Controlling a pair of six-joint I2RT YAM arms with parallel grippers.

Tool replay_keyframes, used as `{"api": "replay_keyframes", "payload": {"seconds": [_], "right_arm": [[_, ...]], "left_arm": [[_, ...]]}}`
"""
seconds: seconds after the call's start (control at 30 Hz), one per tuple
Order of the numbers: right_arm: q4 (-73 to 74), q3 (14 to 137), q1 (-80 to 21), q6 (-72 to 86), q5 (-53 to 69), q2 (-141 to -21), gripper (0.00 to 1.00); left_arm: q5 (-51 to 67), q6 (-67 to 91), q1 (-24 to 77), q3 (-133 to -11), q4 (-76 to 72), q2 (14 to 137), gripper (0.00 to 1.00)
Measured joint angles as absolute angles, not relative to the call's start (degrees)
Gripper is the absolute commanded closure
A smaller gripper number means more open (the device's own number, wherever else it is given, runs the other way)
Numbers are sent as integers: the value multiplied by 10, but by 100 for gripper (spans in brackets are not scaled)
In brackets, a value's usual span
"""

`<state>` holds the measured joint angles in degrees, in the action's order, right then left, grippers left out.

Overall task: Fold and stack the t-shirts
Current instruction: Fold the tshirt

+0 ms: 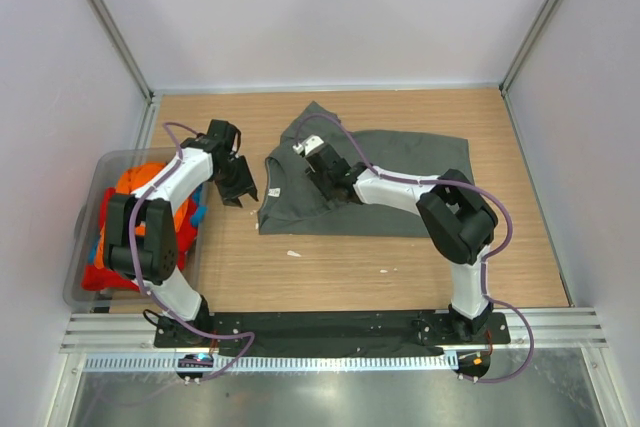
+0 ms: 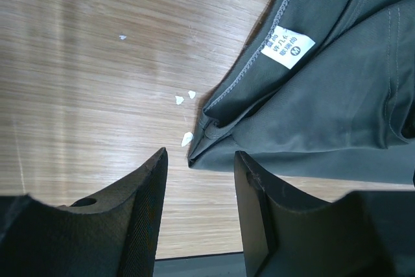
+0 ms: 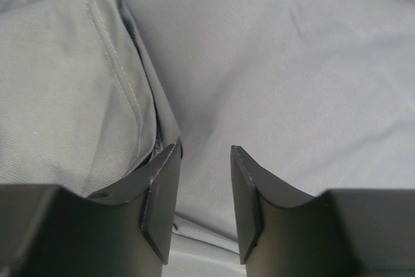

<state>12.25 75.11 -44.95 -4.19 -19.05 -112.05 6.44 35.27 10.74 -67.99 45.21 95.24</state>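
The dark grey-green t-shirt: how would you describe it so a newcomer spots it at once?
On the wooden table, look right of centre, under the right gripper. The dark grey-green cloth t-shirt lies spread there. Unlike the bright orange, red and blue shirts heaped in the translucent plastic bin at the left edge, it is plain, dark and on bare wood.

light wood table top [image 1: 400,267], see-through grey plastic bin [image 1: 108,159] sitting at its left edge, a few little white scraps [image 1: 293,253] on the bare wood near the middle, silver metal rail [image 1: 560,327] along the near edge, plain white walls [image 1: 320,17] all round
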Motion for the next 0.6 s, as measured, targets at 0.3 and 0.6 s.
{"api": "replay_keyframes", "payload": {"seconds": [0.3, 0.6], "right_arm": [[135, 740, -449, -8, -188, -1097, 50], [136, 735, -450, 11, -140, -1036, 43]], "left_arm": [[56, 349, 108, -680, 452, 952, 53], [54, 342, 112, -680, 452, 952, 53]]}}
